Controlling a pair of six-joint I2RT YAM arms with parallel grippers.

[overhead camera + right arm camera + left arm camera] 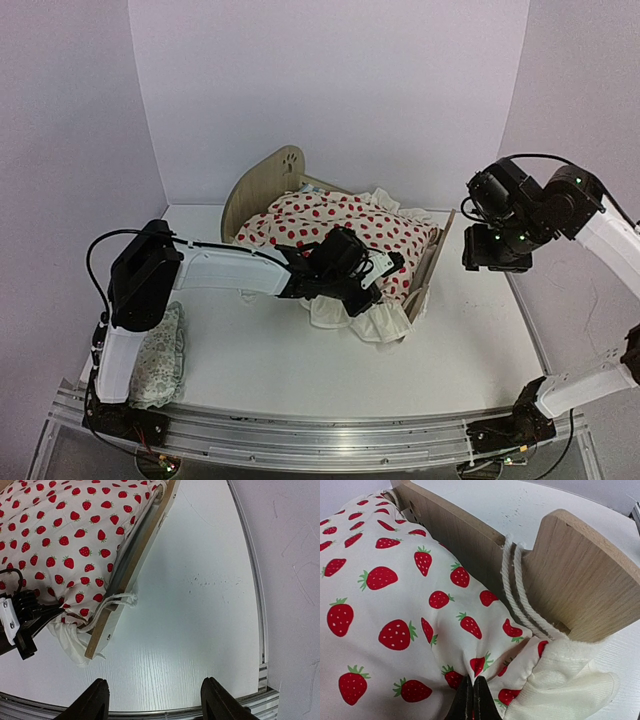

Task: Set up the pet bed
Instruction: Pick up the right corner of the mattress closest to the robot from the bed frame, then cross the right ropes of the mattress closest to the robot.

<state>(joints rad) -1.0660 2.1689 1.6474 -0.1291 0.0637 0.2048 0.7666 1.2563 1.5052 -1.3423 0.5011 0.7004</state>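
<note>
Left jaws: the left gripper point(473, 699) has its black fingertips pressed together, clamped on a gathered fold of the cream fabric blanket printed with red strawberries point(395, 605).
Point of grip: near the blanket's edge, just beside its plain cream ruffle point(570, 680) and close to the wooden frame.
Right jaws: the right gripper point(155, 697) has its fingers set well apart, with nothing between them, above bare table.
Right arm position: raised to the right of the bed, clear of it.
Blanket: heaped over the bed and covering its top. The ruffle spills over the near corner by the footboard onto the table.
Task item: the pet bed, a small light plywood frame point(580, 590), sits toward the rear centre of the white table point(200, 630).
Headboard: the rounded headboard with paw-print cutout point(270, 180) is at the back left, upright.
Footboard: the lower footboard point(438, 250) is on the right side.
Cord: a white twisted cord point(512, 580) is looped round a notch in the frame board, touching the blanket.
Pillow: a small pale green-patterned pillow point(160, 355) lies at the near left of the table, beside the left arm's base and well apart from the bed.
</note>
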